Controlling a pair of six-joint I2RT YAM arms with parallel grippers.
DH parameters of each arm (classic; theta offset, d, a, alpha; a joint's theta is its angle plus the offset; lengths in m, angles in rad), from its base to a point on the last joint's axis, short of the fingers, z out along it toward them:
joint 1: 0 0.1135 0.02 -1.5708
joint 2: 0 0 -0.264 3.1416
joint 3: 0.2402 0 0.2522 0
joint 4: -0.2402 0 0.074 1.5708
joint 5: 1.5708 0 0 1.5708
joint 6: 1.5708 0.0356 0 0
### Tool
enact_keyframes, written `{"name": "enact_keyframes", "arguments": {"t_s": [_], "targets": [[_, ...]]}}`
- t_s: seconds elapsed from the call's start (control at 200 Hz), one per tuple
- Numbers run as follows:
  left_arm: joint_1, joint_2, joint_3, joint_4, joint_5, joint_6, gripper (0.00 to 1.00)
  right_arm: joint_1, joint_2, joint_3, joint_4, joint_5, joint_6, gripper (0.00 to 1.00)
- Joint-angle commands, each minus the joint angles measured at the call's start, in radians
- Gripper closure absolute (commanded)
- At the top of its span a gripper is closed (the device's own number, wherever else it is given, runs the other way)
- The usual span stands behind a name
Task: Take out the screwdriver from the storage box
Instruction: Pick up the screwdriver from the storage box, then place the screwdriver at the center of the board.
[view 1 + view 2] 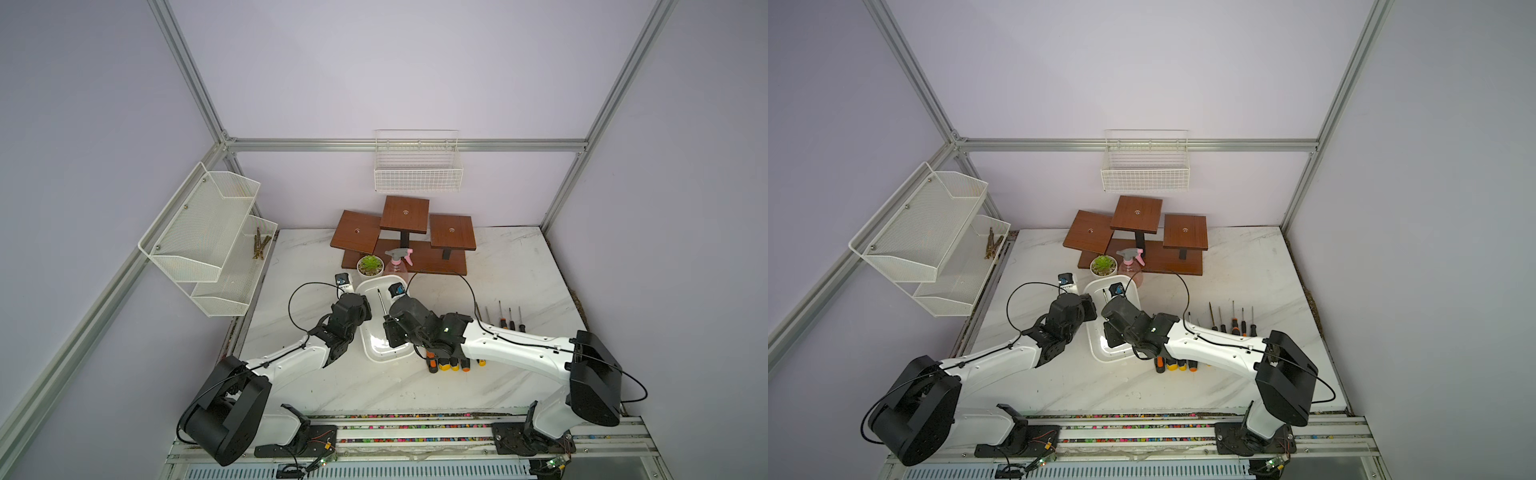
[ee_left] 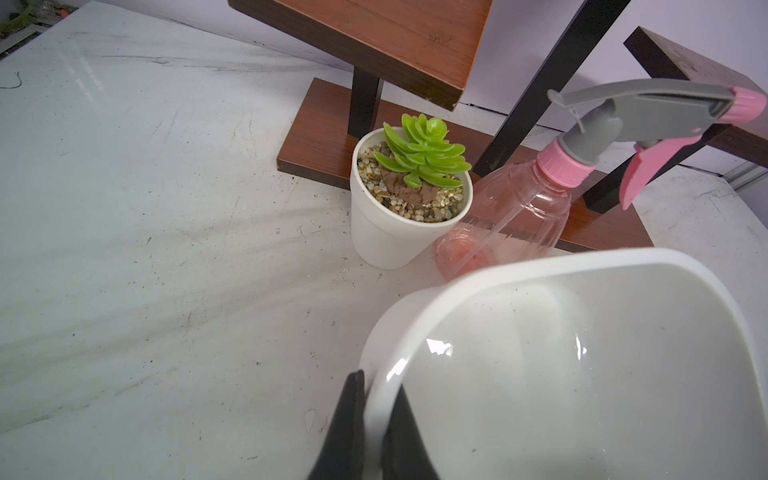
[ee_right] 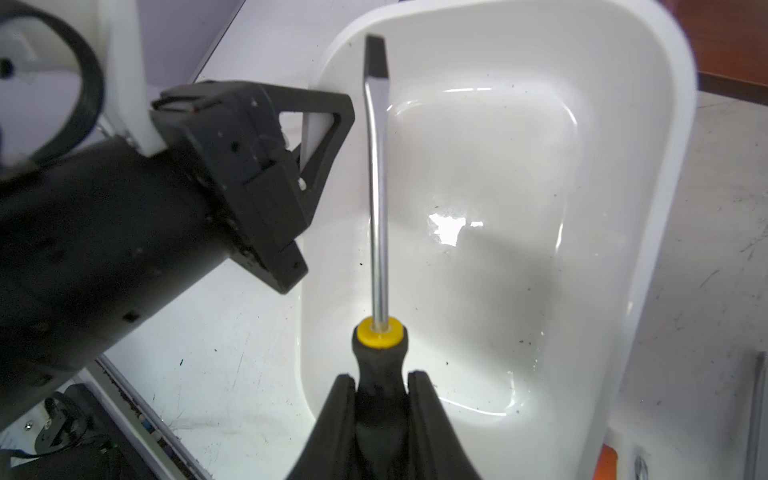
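- Screwdriver [image 3: 376, 249]: over storage box [image 3: 623, 232] interior, middle of table [image 1: 519, 270].
- Right gripper [image 3: 381, 384] pinches its black handle; left gripper [image 2: 376, 388] clamps the box rim.
- Judged stiff, light; rubbery handle grips best, steel shaft slippery.

Left arm [image 1: 286, 361] and right arm [image 1: 519, 349]: white shells, bulky black joints, thin black cables [image 1: 289, 307] looping outside, tapered black jaws; a small green light [image 1: 446, 329] on the right.

- Frame centre, in a top view: the left tool [image 1: 365, 309] clamps the rim of the storage box [image 1: 384, 352]; the right tool [image 1: 387, 322], gripping a screwdriver [image 1: 381, 301], fills the room over it.
- Just above in frame: plant pot [image 1: 370, 266], spray bottle [image 1: 398, 266], wooden stand [image 1: 405, 245].
- Right: loose screwdrivers [image 1: 503, 321].
- Open surface [image 1: 374, 390]: lower centre, upper right.
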Motion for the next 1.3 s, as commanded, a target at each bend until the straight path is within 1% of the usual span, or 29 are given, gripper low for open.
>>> {"name": "enact_keyframes", "arguments": {"t_s": [0.0,0.145,0.41,0.53,0.63,0.735,0.835,1.0,1.22,1.255,1.295], "targets": [[-0.004,-0.001,0.018,0.001,-0.008,-0.001,1.0,-0.004,-0.09,-0.026,-0.048,0.023,-0.014,1.0],[-0.004,-0.003,0.018,0.002,-0.009,-0.001,1.0,-0.012,-0.183,-0.081,-0.053,0.047,-0.038,1.0],[-0.004,-0.008,0.013,0.004,-0.01,-0.001,1.0,-0.069,-0.341,-0.158,-0.06,0.008,-0.02,1.0],[-0.005,-0.013,0.01,0.003,-0.011,-0.003,1.0,-0.115,-0.408,-0.168,-0.126,0.033,-0.041,1.0],[-0.004,-0.014,0.008,0.003,-0.011,-0.003,1.0,-0.19,-0.475,-0.201,-0.174,0.022,-0.071,1.0],[-0.004,-0.016,0.007,0.006,-0.012,-0.002,1.0,-0.305,-0.536,-0.247,-0.213,-0.011,-0.126,1.0],[-0.003,-0.017,0.005,0.007,-0.012,-0.003,1.0,-0.41,-0.555,-0.256,-0.259,-0.038,-0.192,1.0],[-0.003,-0.021,0.004,0.008,-0.014,-0.003,1.0,-0.568,-0.53,-0.24,-0.311,-0.069,-0.301,1.0],[-0.001,-0.028,-0.005,0.016,-0.017,-0.004,1.0,-0.764,-0.474,-0.228,-0.322,-0.133,-0.448,1.0],[-0.001,-0.029,-0.005,0.016,-0.016,-0.004,1.0,-0.789,-0.471,-0.229,-0.32,-0.135,-0.451,1.0],[0.0,-0.029,-0.005,0.018,-0.015,-0.004,1.0,-0.826,-0.466,-0.22,-0.314,-0.172,-0.452,1.0]]}}
